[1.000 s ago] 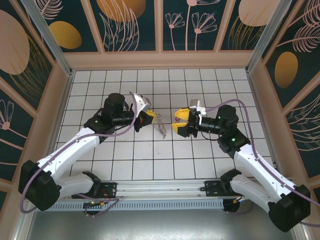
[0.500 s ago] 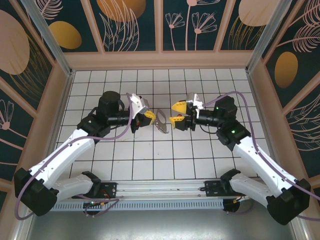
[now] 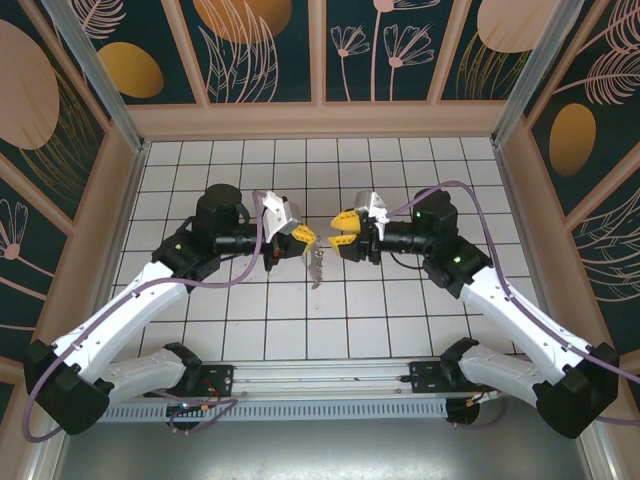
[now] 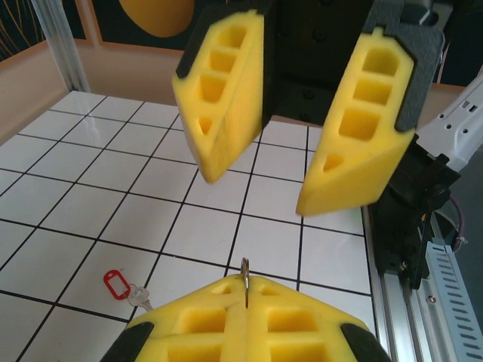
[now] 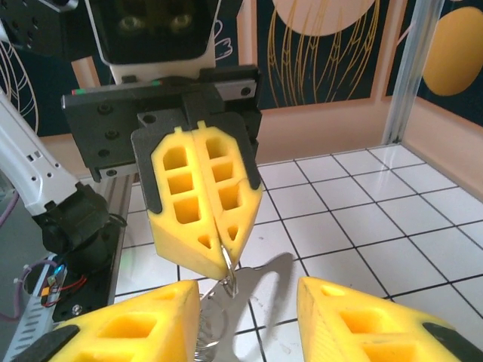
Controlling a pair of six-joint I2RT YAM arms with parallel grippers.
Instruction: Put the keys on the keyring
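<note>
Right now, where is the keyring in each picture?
Top external: the keyring dangles in the middle, below the left gripper.
Left wrist: keyring at bottom middle, pinched edge-on.
Right wrist: keyring at bottom middle, hanging.
Shared landmark: the left gripper's shut yellow pads.

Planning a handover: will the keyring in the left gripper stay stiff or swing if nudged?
Probably swings: the keyring hangs loosely below the shut left gripper. Its thin wire looks light, possibly slippery in foam.
</note>
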